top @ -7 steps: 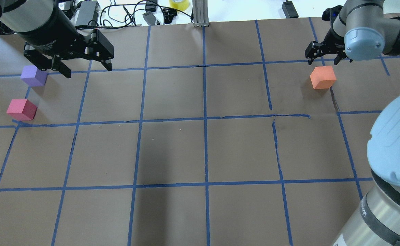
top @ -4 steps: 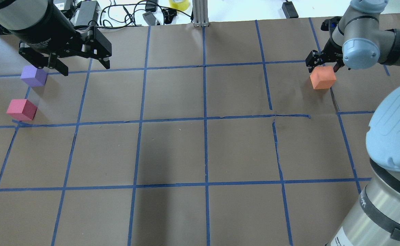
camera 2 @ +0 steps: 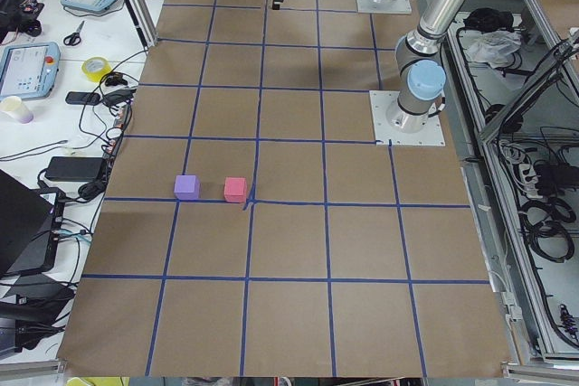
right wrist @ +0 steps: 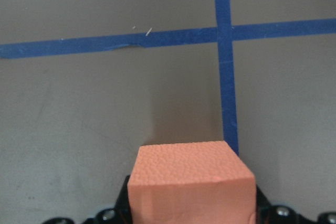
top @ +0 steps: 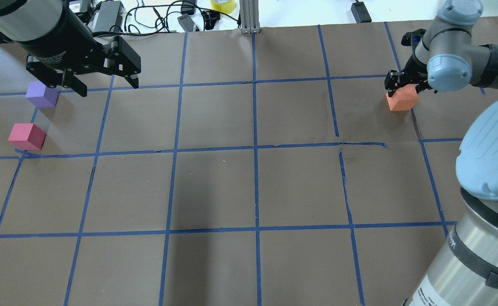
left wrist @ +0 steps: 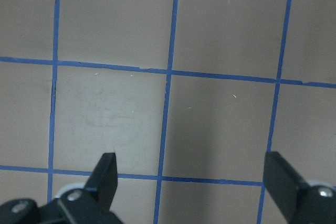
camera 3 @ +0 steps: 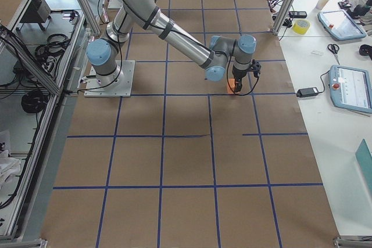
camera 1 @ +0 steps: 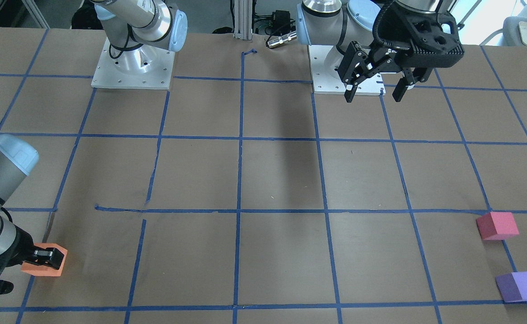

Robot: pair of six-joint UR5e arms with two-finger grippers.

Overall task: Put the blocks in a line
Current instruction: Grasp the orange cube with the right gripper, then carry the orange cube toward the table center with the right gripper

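The orange block [top: 402, 102] sits on the table at the far right. My right gripper [top: 403, 87] has come down over it, and its fingers are on both sides, not yet pressing, in the right wrist view [right wrist: 191, 203]; the block [right wrist: 191, 187] still rests on the paper. The purple block [top: 41, 94] and the pinkish-red block [top: 26, 136] stand apart at the far left. My left gripper [top: 109, 89] hangs open and empty above the table, just right of the purple block. The left wrist view shows only its spread fingertips [left wrist: 107, 163] over bare paper.
Brown paper with a blue tape grid [top: 255, 148] covers the table. Cables, a power brick [top: 108, 15] and a yellow tape roll [top: 222, 5] lie past the far edge. My right arm's elbow [top: 491, 153] looms over the near right corner.
My right gripper has dropped from behind and above the orange block down around it and begun to close. The left gripper has only shifted slightly. The blocks have not moved.
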